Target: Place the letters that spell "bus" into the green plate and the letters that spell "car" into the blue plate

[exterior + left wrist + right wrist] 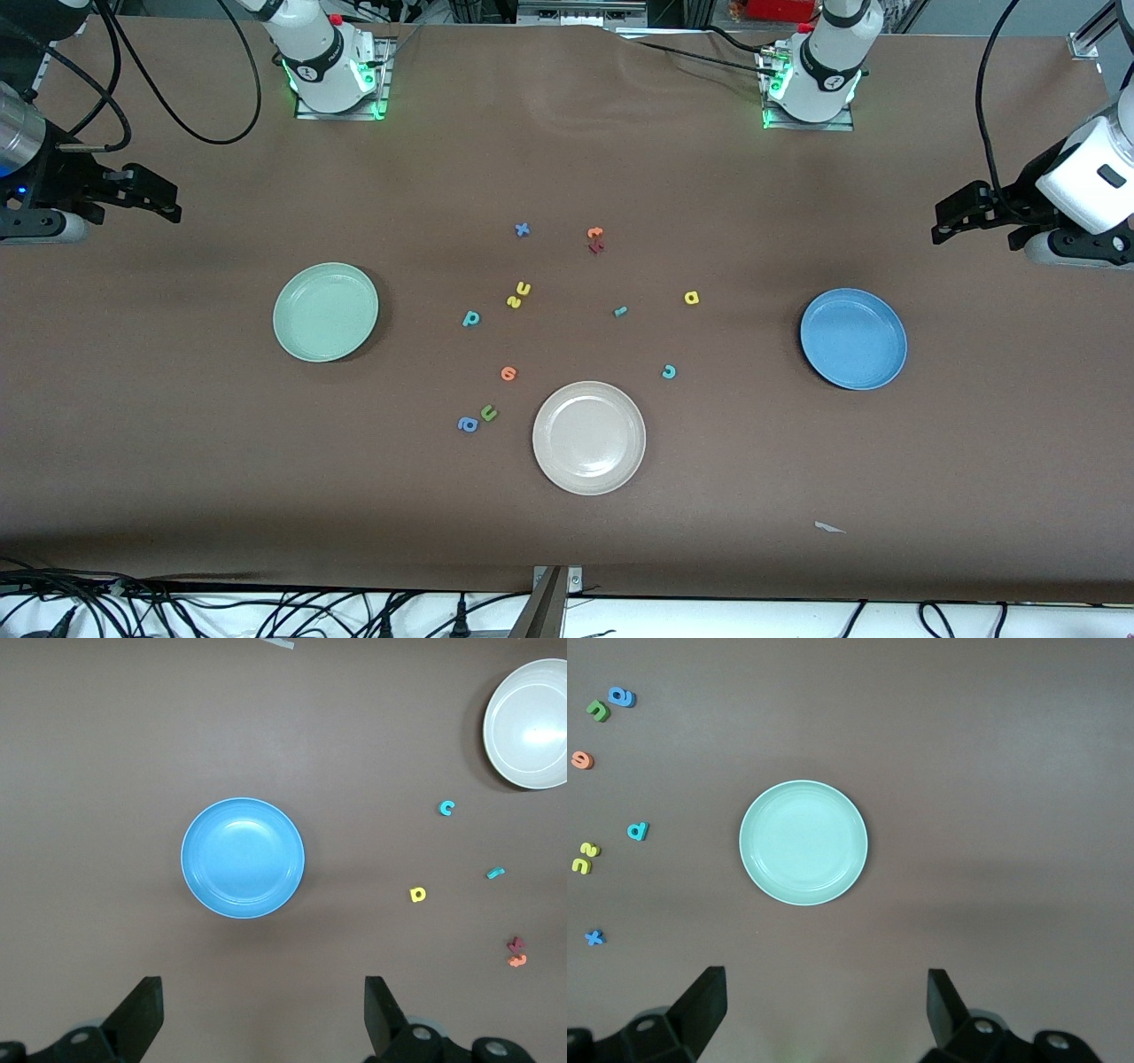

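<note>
The empty green plate (325,311) (803,842) lies toward the right arm's end of the table, the empty blue plate (853,338) (243,858) toward the left arm's end. Between them lie the teal "b" (471,319) (638,830), the yellow "s" (523,288) and "u" (514,301), the teal "r" (620,311) (495,873), the yellow "a" (692,299) (418,895) and the teal "c" (669,371) (447,808). My right gripper (151,199) (826,1005) hangs open and empty high over its end of the table. My left gripper (961,217) (264,1010) hangs the same way over its own end.
A cream plate (588,437) sits nearest the front camera, with an orange round letter (508,373), a green "u" (488,413) and a blue "a" (467,424) beside it. A blue cross (523,229) and an orange and dark red pair (595,239) lie nearer the bases.
</note>
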Tool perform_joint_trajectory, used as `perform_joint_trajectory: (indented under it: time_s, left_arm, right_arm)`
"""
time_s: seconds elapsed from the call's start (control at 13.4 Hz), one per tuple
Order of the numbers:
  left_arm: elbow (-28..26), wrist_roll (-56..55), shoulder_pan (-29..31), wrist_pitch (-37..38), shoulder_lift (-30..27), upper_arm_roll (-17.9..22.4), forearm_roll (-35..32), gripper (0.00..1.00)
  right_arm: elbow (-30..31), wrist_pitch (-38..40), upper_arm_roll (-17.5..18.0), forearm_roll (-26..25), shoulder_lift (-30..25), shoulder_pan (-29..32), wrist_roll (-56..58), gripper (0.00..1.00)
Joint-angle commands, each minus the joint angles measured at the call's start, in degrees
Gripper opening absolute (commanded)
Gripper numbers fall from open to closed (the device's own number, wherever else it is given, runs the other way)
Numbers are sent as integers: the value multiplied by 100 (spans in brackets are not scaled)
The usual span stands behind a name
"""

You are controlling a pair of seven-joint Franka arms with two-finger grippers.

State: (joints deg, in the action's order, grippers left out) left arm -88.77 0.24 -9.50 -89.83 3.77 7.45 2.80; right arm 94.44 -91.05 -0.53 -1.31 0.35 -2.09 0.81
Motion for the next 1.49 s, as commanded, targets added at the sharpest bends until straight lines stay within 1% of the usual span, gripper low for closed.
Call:
perform_joint_trajectory:
  time_s: [0.0, 0.22, 1.12, 1.26, 1.41]
  left_arm:
    - [-149, -121, -16, -96, -131, -15, -262, 100]
    - [-141, -182, -25, -87, -140, -94, -578, 100]
    - [-141, -261, -25, -96, -87, -95, -587, 100]
    - [-141, -261, -25, -96, -87, -95, -587, 100]
    - [-141, -261, -25, -96, -87, -95, -587, 100]
  right_arm:
    - [-40, 26, 44, 51, 0, 60, 42, 100]
    - [-40, 17, 44, 51, 0, 60, 42, 100]
    - [-31, 70, 44, 8, 27, 34, 24, 100]
    - [-5, 175, 79, 51, 184, 7, 7, 100]
    - [4, 411, 140, 69, 578, -228, 33, 100]
